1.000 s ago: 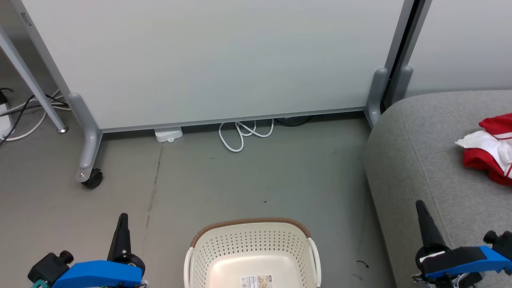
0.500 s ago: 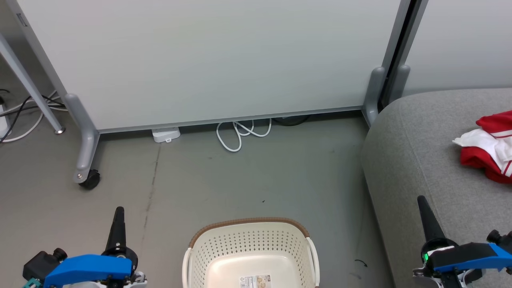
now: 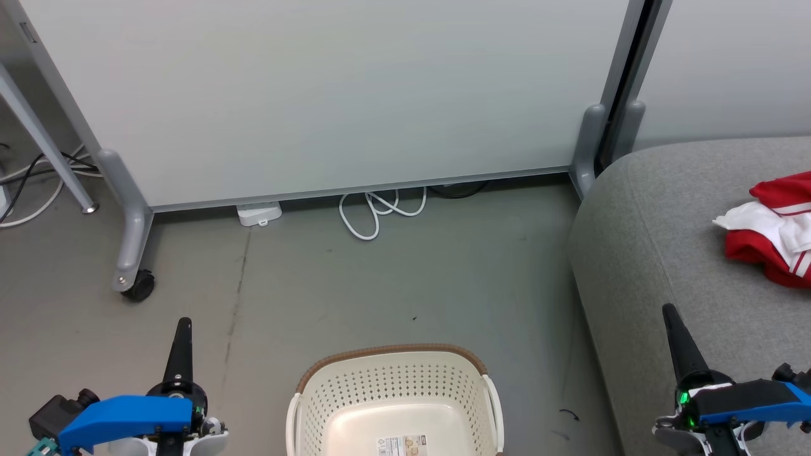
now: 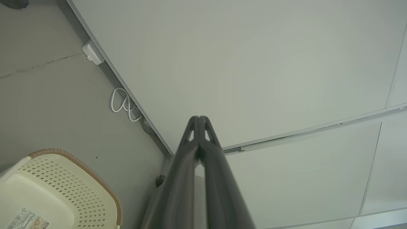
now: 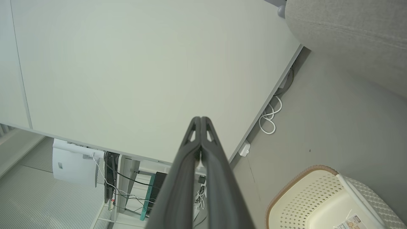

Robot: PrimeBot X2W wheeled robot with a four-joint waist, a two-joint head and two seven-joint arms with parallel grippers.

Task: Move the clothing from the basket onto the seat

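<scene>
Both arms low at the bottom corners of the head view, blue-cased wrists roughly level, fingers pointing up and forward: left gripper [image 3: 182, 329] over the floor [image 3: 380, 278] left of the basket [image 3: 393, 352], right gripper [image 3: 671, 316] seen against the seat [image 3: 652, 253]. Each pair of fingers pressed tight together, clamped on nothing. Clothing [image 3: 770, 237], red and white, lies bunched on the seat cushion, well apart from the basket.

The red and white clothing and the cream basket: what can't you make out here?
- Red and white clothing on the grey fabric sofa: head view, cut off by the right edge; garment count unclear.
- Cream perforated plastic basket: head view, bottom edge cuts it; label too small to read.
</scene>
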